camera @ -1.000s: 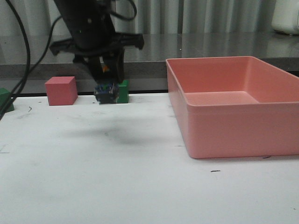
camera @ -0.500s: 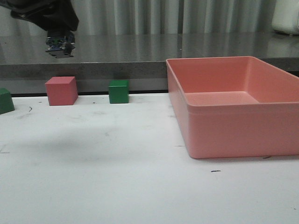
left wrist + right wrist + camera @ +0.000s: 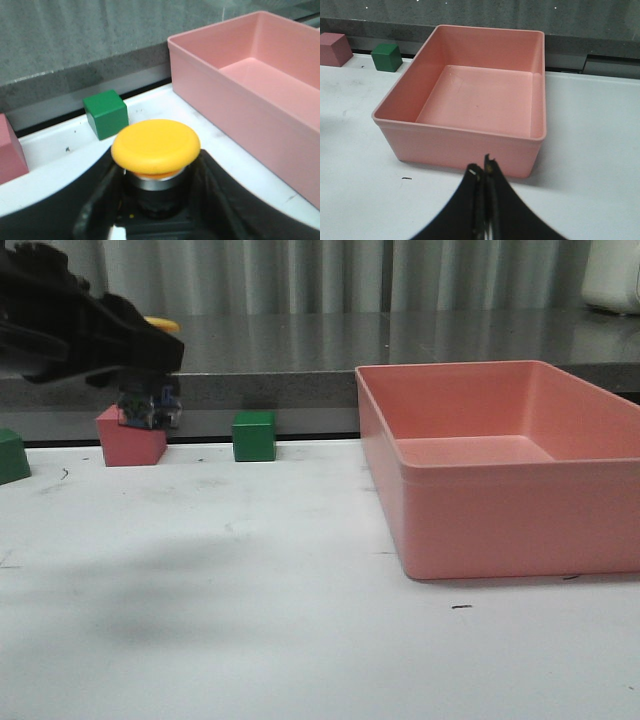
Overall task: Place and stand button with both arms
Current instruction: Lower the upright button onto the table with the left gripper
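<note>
The white tabletop [image 3: 300,640] carries 1 pink bin [image 3: 500,530], which stands open and holds nothing, on the right side. Along the far edge sit 1 pink cube [image 3: 125,447] and 2 green cubes: 1 [image 3: 254,436] near the middle, between the pink cube and the bin, and 1 [image 3: 12,456] cut off at the left border. The left arm [image 3: 60,325] reaches in from the upper left, above the tabletop, and its hand [image 3: 148,390] is closed on the button [image 3: 156,145], which hangs in the air in front of the pink cube's top. In the left wrist view the button's yellow cap faces the camera, with a silver ring and dark body below it seated between the black fingers [image 3: 220,195]. In the front view only a sliver of yellow shows above the blocky base. The right hand [image 3: 484,172] hovers over the tabletop just before the bin's near wall, its fingers pressed together and holding nothing.
</note>
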Robot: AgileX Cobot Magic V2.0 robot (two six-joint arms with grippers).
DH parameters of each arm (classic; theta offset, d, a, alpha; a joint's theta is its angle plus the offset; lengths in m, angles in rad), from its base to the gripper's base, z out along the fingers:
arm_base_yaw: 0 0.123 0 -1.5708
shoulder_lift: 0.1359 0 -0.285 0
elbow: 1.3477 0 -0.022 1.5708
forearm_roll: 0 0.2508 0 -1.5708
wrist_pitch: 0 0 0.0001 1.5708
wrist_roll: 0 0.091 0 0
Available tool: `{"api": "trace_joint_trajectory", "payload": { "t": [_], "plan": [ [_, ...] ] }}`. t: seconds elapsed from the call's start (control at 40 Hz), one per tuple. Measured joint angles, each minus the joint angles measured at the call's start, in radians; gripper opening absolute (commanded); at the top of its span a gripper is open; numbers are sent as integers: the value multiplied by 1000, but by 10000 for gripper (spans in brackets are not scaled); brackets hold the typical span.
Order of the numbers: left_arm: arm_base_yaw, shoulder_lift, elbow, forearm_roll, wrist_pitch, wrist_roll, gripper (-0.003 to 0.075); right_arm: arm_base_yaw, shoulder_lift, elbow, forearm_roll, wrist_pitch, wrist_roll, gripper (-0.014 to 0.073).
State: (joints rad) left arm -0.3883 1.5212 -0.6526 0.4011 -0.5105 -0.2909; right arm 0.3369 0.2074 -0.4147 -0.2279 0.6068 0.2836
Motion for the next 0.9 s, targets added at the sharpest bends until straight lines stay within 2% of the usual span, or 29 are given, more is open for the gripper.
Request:
{"api": "trace_joint_trajectory", "payload": {
  "t": [0.33, 0.47, 0.9],
  "plan": [
    [2, 232, 2, 3, -261, 34, 244, 0, 0, 0, 0, 0, 0, -71],
    [2, 323, 2, 3, -332, 44, 244, 0, 0, 0, 0, 0, 0, -71],
    [2, 422, 4, -48, -397, 83, 244, 0, 0, 0, 0, 0, 0, -71]
  ]
}}
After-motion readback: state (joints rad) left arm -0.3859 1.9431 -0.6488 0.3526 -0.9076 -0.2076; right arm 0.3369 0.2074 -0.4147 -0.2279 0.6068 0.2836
